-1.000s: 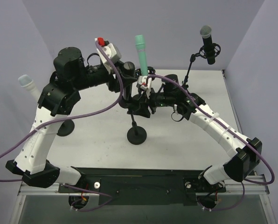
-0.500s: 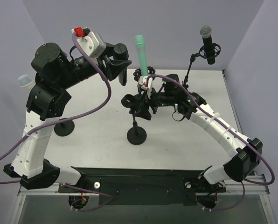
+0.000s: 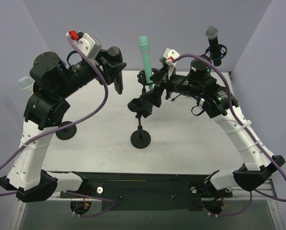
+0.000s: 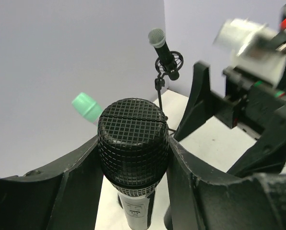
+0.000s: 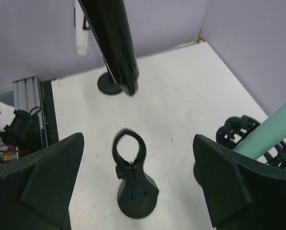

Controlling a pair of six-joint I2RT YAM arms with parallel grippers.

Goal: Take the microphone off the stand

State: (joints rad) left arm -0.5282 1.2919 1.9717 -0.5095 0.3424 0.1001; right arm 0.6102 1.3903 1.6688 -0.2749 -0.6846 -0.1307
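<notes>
Two robot arms meet over a white table [image 3: 191,143], and the black microphone [image 3: 119,85] is off its stand. The left gripper [image 3: 115,69] clamps the microphone high above the table's back left part, well apart from the centre stand [image 3: 140,139]. In the left wrist view the left gripper [image 4: 133,158] has a finger pressed against either side of the body just under the black mesh head [image 4: 132,139], which points towards that camera.

The right gripper [image 3: 142,103] hangs at the top of the centre stand with its jaws spread wide and nothing between them but air. From the right wrist camera, the right gripper [image 5: 138,140] frames the stand's ring-shaped clip [image 5: 129,147], which is empty. The tail end of the black microphone [image 5: 115,45] hangs above and beyond the clip without touching it.

Three other microphones remain mounted around the table. A green microphone [image 3: 144,52] stands upright at the back centre, just behind the right gripper. Its pale green body [image 5: 272,129] crosses the right edge of the right wrist view beside a black shock mount [image 5: 239,132]. A silver-headed microphone [image 3: 212,40] sits in a mount on a thin stand at the back right corner, also visible from the left wrist [image 4: 162,45]. A white microphone [image 3: 24,82] leans out at the far left, partly hidden behind the left arm.
</notes>
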